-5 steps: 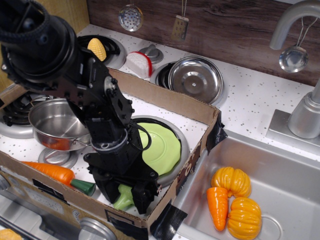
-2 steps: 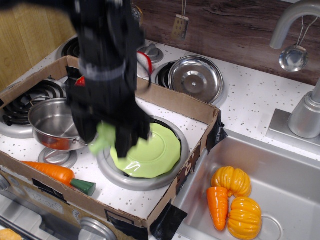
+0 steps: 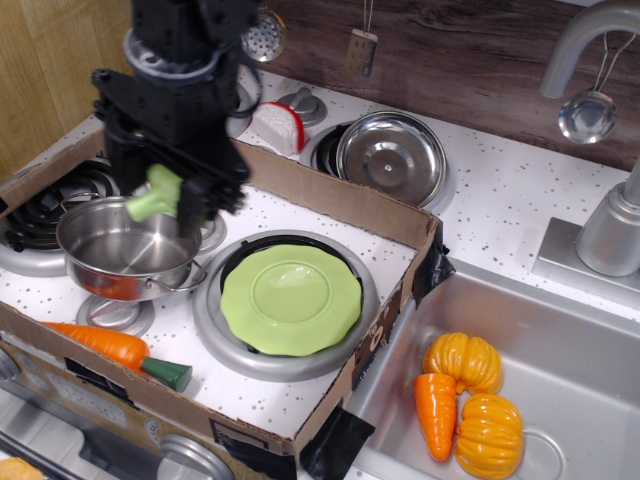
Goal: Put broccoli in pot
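My black gripper (image 3: 165,195) is shut on the light-green broccoli (image 3: 154,194) and holds it in the air just above the right side of the pot. The broccoli's pale stem end points left. The pot (image 3: 120,250) is a shiny steel saucepan with a reddish base, standing at the left inside the cardboard box. Its inside looks bare.
A flat green plate (image 3: 290,298) lies on the burner right of the pot. A toy carrot (image 3: 110,347) lies in front of the pot. The cardboard box wall (image 3: 330,200) rings the area. A shallow steel pan (image 3: 392,157) sits behind. The sink (image 3: 560,390) holds a carrot and pumpkins (image 3: 465,395).
My gripper rose from the box's front edge with the broccoli, then moved left and back, from over the green plate to over the pot's right side.
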`<action>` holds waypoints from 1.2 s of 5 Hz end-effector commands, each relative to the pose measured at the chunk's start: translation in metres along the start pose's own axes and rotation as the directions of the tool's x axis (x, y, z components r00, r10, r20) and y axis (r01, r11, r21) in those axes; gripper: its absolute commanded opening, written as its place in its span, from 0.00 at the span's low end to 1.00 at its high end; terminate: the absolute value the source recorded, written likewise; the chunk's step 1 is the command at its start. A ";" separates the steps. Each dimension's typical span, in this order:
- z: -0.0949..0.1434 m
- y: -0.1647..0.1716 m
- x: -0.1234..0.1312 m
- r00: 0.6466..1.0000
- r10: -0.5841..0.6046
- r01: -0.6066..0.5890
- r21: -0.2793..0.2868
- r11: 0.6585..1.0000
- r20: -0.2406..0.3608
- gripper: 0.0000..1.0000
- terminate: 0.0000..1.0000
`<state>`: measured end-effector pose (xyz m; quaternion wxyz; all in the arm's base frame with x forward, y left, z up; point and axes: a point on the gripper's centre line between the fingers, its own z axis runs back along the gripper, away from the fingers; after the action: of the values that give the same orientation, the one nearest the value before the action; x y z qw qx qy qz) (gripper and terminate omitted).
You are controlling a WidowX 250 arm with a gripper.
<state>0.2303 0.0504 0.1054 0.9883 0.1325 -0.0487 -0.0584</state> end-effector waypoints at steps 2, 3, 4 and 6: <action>-0.047 0.052 0.026 0.996 -0.087 0.085 0.045 0.995 0.031 1.00 0.00; -0.063 0.055 0.022 0.994 -0.106 0.106 0.033 0.994 -0.013 1.00 0.00; -0.067 0.054 0.015 0.993 -0.118 0.117 -0.011 0.993 -0.010 1.00 0.00; -0.043 0.046 0.016 0.990 -0.117 0.118 0.004 0.993 -0.079 1.00 0.00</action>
<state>0.2461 0.1135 0.0531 0.9847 0.1269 0.0273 -0.1162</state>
